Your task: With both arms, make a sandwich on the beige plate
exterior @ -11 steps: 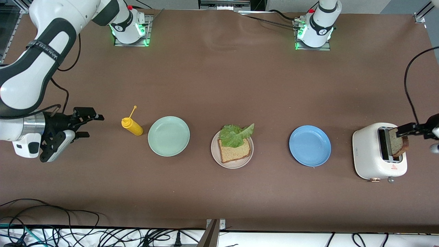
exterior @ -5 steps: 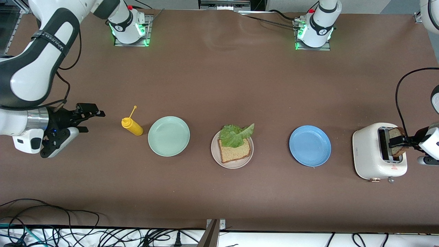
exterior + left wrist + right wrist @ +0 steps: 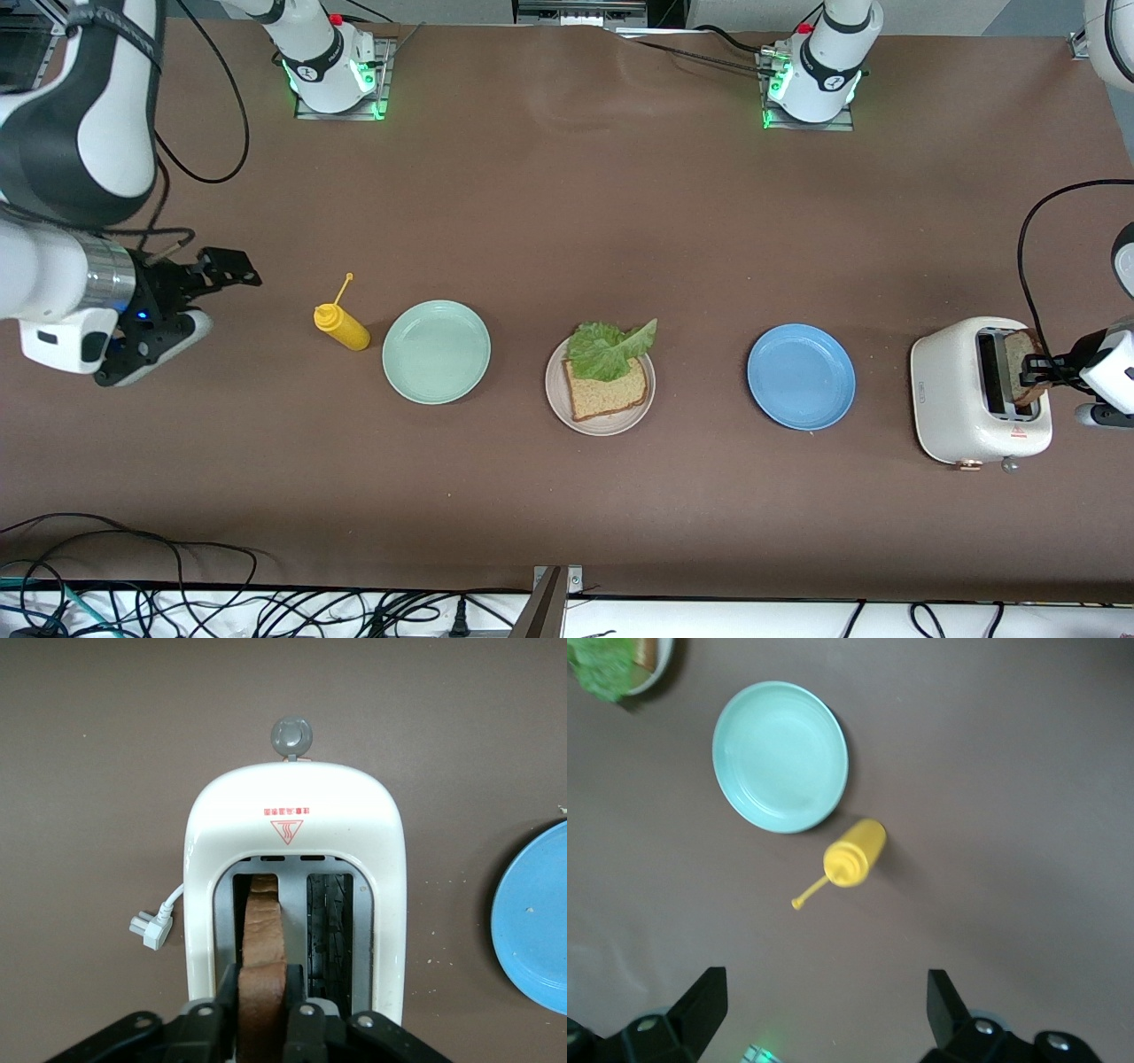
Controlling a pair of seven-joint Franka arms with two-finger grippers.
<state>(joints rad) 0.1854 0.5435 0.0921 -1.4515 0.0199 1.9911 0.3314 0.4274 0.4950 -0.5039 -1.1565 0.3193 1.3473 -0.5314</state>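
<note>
Left fingers pinched on coarse bread slice in glossy rounded toaster, right fingers wide over table, moving.

Clock read on the front view, 12 toward the arm bases.
- Centre plate: mid-table; lower slice on it, lettuce leaf on the slice, overhanging the rim at 12.
- Second plate: at 9 of centre plate, apart.
- Bottle: standing just beside second plate, at 9.
- Right gripper: spread wide, at 9 of bottle.
- Third plate: at 3 of centre plate.
- Toaster: at 3 of third plate.
- Toaster slice: upright in one slot, clamped by left gripper.
</note>
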